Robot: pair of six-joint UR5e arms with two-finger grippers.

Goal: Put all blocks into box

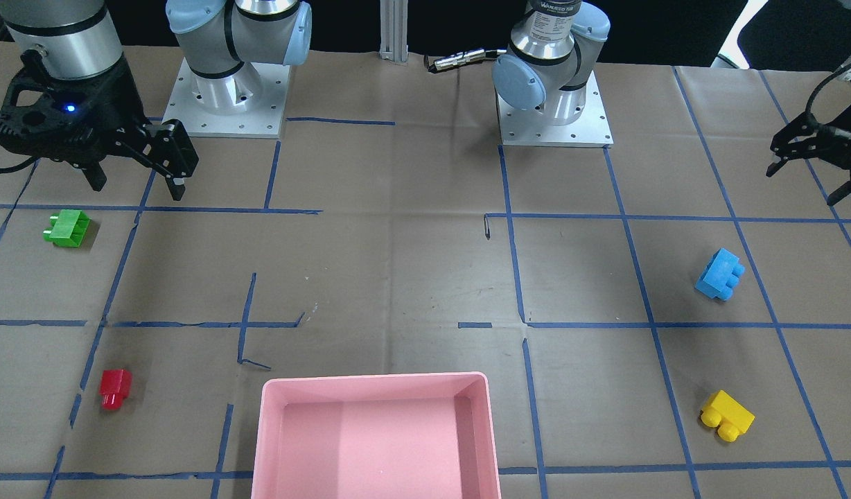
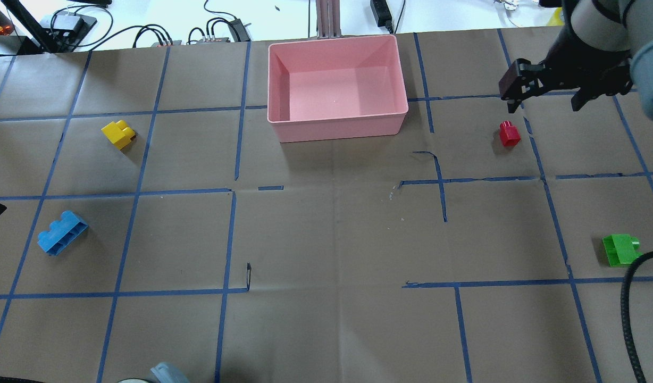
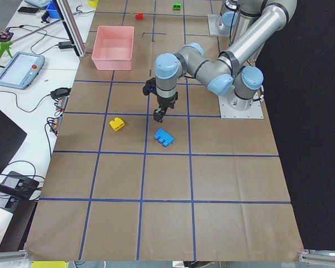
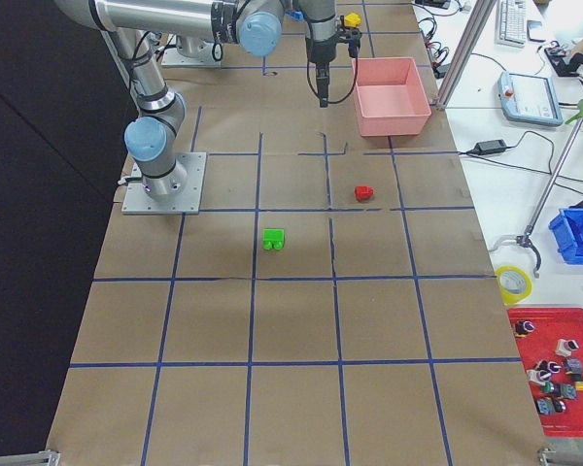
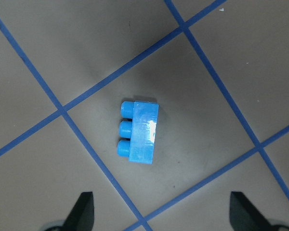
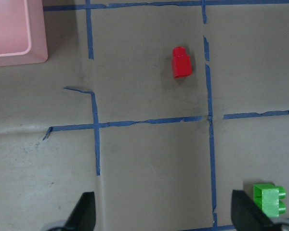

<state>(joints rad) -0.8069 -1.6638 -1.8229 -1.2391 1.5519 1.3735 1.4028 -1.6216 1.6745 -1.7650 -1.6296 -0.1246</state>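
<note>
The pink box (image 2: 337, 121) stands at the table's far edge and holds no brick. The blue brick (image 5: 140, 131) lies on its side on the left, directly below my left gripper (image 5: 161, 216), which is open and held above it. The yellow brick (image 2: 119, 134) lies farther out on the left. My right gripper (image 2: 544, 106) is open and empty, raised above the table. The red brick (image 6: 181, 62) lies ahead of it, right of the box. The green brick (image 6: 269, 198) lies on its side at the near right.
Brown paper with a blue tape grid covers the table (image 2: 332, 239). Both arm bases (image 1: 224, 97) stand at the robot's edge. A black cable (image 2: 632, 298) hangs by the green brick. Cables and devices (image 2: 145, 32) lie beyond the far edge.
</note>
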